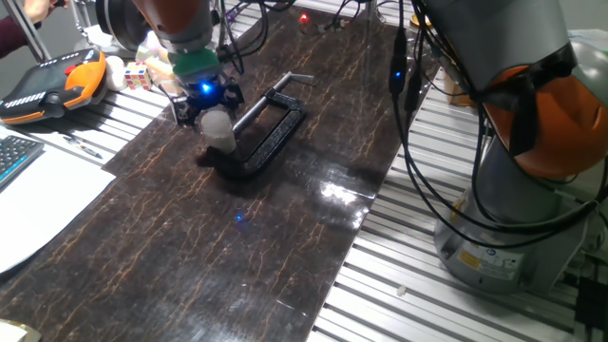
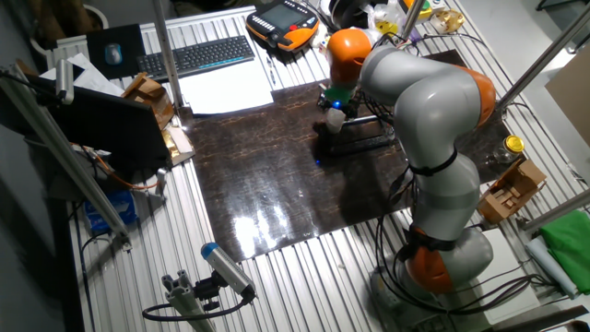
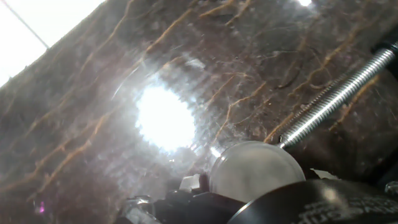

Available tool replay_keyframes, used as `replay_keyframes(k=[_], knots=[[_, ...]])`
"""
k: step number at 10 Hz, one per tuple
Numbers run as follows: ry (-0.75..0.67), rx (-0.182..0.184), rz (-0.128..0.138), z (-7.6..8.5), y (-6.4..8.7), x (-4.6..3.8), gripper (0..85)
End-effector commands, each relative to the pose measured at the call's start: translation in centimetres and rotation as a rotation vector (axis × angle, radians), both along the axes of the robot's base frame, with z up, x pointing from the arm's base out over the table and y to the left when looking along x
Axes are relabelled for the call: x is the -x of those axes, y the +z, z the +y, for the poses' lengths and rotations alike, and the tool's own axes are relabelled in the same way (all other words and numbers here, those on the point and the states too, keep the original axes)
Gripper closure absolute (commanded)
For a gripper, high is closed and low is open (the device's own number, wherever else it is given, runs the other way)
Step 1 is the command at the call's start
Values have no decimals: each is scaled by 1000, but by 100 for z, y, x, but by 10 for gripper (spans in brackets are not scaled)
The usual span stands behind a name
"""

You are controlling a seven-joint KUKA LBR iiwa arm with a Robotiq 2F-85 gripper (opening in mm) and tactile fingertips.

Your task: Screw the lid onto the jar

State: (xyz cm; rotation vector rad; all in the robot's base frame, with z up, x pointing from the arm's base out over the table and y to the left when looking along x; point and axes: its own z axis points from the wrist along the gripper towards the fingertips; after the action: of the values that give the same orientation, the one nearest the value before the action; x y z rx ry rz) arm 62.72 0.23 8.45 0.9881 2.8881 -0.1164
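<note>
My gripper [image 1: 211,114] hangs over the dark table [image 1: 237,247] and its open fingers are around the top of a small whitish, shiny jar [image 1: 220,138]. The jar stands against the near end of the black C-clamp [image 1: 271,128]. In the hand view the round translucent lid [image 3: 255,169] shows face-on at the bottom, partly covered by my dark fingers [image 3: 311,202], with the clamp's threaded screw [image 3: 336,93] right beside it. I cannot make out the seam between lid and jar. In the other fixed view the whitish jar [image 2: 334,118] shows under my gripper [image 2: 334,109].
An orange teach pendant [image 1: 52,81] and a colour cube [image 1: 138,74] lie at the back left, with white paper [image 1: 38,204] at the left edge. My arm's base [image 1: 513,218] and cables stand at the right. A yellow-lidded jar [image 2: 513,146] sits beyond the base.
</note>
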Motion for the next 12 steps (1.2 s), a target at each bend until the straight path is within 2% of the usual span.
replay_keyframes(k=[1,3,6,8,10,12], knots=[[896,0,0,1,2,-4,0],[885,9,-18,2,14,-13,0],[858,23,-27,-7,25,-15,0],[912,52,-47,-9,17,-11,0],[956,54,-55,-9,11,-12,0],[1039,57,-49,-11,-3,-15,0]])
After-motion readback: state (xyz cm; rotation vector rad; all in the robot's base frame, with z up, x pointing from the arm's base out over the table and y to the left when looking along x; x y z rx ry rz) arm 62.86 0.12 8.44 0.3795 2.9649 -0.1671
